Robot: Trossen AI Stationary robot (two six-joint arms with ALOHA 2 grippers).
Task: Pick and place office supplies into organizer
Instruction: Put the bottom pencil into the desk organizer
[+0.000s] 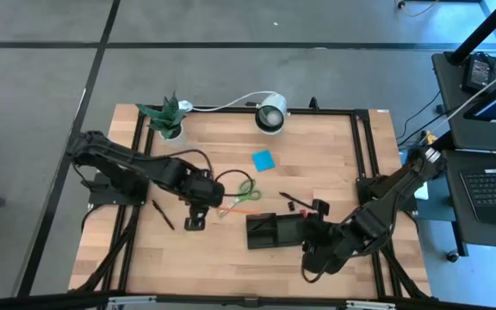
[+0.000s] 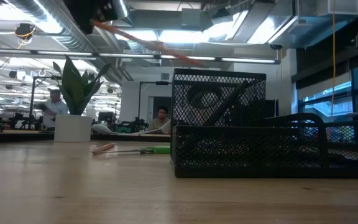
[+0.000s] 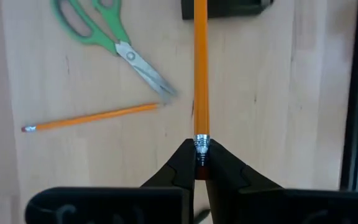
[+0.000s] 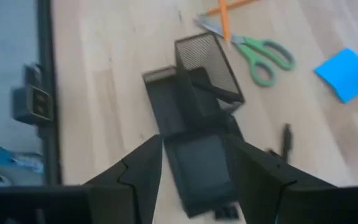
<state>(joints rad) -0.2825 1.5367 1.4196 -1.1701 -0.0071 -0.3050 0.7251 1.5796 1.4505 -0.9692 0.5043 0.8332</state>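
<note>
- Organizer (image 1: 274,229), high view: black tray on the wooden tabletop (image 1: 231,267) toward the near edge, between both arms. The left claw (image 1: 198,207) is just left of it, near the green-handled scissors (image 1: 246,191); the right claw (image 1: 317,234) sits at its right end. A blue sticky-note pad (image 1: 263,159) lies farther back.
- Low view: the mesh organizer (image 2: 253,146) fills the right side; a potted plant (image 2: 73,99) stands left.
- Left wrist view: the left claw (image 3: 199,163) is clamped on an orange pencil (image 3: 201,62) at its eraser end; a second pencil (image 3: 92,118) lies beside the scissors (image 3: 114,43).
- Right wrist view: the right claw (image 4: 194,174) is spread apart over the organizer (image 4: 191,124).
</note>
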